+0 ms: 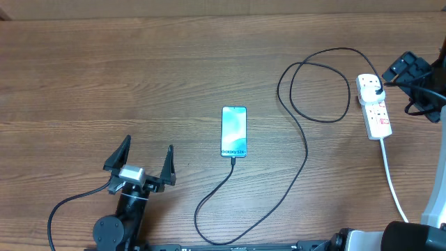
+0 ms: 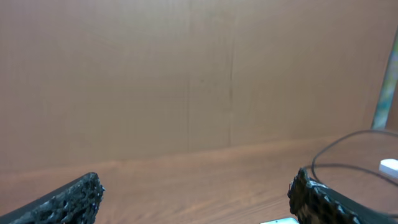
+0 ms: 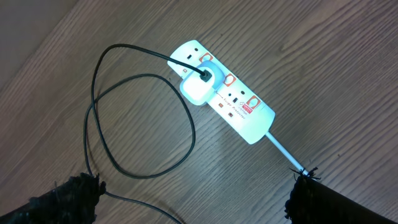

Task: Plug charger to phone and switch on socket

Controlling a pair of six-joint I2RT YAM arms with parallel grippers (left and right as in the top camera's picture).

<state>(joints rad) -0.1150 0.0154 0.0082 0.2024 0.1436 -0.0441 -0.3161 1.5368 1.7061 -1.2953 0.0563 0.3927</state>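
The phone [image 1: 233,131] lies face up mid-table, its blue screen lit. The charger [image 1: 304,150], a thin black cable, meets the phone's bottom edge, curls toward the front, then loops up to the socket [image 1: 374,104] at the right. In the right wrist view the cable [image 3: 99,134] ends at a white adapter [image 3: 198,87] seated in the socket [image 3: 239,109], beside red-marked switches [image 3: 229,79]. My right gripper [image 3: 193,202] hovers open above the socket, holding nothing. My left gripper [image 1: 143,164] stands open near the front left, well apart from the phone.
The socket's thick white cord [image 1: 391,178] runs toward the front right edge. A black lead [image 1: 73,202] trails from the left arm's wrist. In the left wrist view the cable loop [image 2: 348,152] and the socket's white end [image 2: 388,166] show at far right.
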